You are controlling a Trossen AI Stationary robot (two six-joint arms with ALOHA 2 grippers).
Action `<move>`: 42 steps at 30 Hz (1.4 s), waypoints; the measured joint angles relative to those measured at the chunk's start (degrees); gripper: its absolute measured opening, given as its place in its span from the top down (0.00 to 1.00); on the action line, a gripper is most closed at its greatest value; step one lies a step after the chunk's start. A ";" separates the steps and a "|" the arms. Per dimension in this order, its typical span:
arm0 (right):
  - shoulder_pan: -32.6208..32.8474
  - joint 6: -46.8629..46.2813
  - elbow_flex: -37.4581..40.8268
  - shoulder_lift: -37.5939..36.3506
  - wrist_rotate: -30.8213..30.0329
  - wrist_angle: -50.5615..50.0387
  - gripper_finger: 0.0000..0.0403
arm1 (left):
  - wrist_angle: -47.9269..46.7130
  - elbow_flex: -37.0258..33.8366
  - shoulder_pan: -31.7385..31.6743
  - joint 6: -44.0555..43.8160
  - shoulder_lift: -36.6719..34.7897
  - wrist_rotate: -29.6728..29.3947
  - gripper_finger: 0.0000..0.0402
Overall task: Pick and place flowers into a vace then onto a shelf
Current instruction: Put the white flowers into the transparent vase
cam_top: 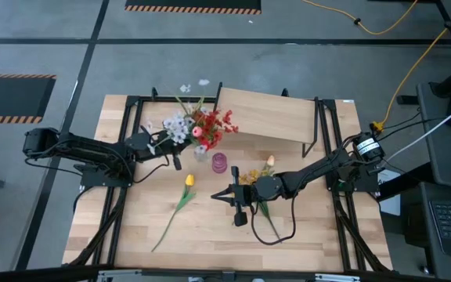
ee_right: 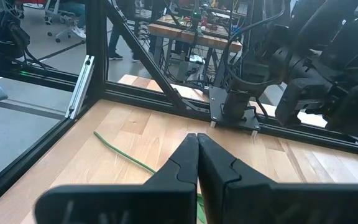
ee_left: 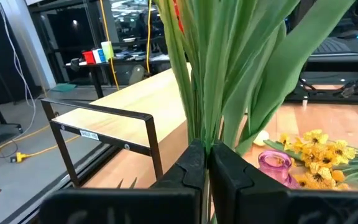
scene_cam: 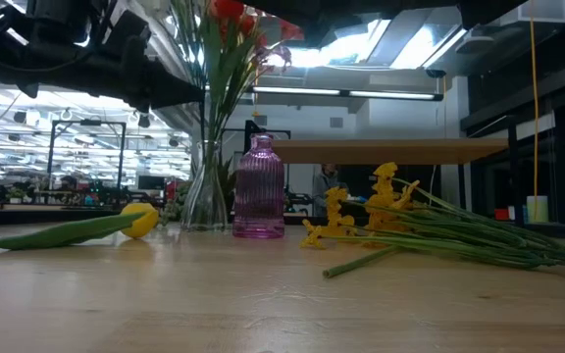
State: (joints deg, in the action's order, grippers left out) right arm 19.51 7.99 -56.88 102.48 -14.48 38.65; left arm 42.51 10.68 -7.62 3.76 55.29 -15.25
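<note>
Green stems fill the space just ahead of the left gripper [ee_left: 205, 163], whose two dark fingers are pressed together on what looks like the lower stalks of the bunch of flowers [cam_top: 198, 129] standing in the clear glass vase [scene_cam: 205, 191]. That vase sits on the tabletop [cam_top: 210, 227] just beside the pink ribbed bottle [scene_cam: 259, 191], near the shelf [cam_top: 266, 115], which stands at the far side. A single yellow tulip [cam_top: 180, 200] lies flat between the two arms. The right gripper [ee_right: 197, 163] has its fingers closed with nothing between them, well above the table's middle, beside the yellow blossoms [scene_cam: 366, 206] lying on their long stems.
</note>
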 joint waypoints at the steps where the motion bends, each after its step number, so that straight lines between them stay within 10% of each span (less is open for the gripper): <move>1: 0.00 0.00 0.00 0.00 0.01 0.00 0.99 | -0.45 0.02 0.01 -0.13 0.00 0.01 0.99; 25: -0.28 0.00 0.00 0.00 0.01 -0.81 0.99 | -6.98 0.02 0.02 -0.34 0.02 0.10 0.96; 42: -0.28 0.00 0.00 0.00 0.02 -1.34 0.99 | -7.11 0.02 0.13 2.16 -2.21 -0.68 0.60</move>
State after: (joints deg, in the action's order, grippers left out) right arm 19.22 7.99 -56.88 102.48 -14.46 37.31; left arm 35.40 10.70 -7.49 5.92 53.07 -15.93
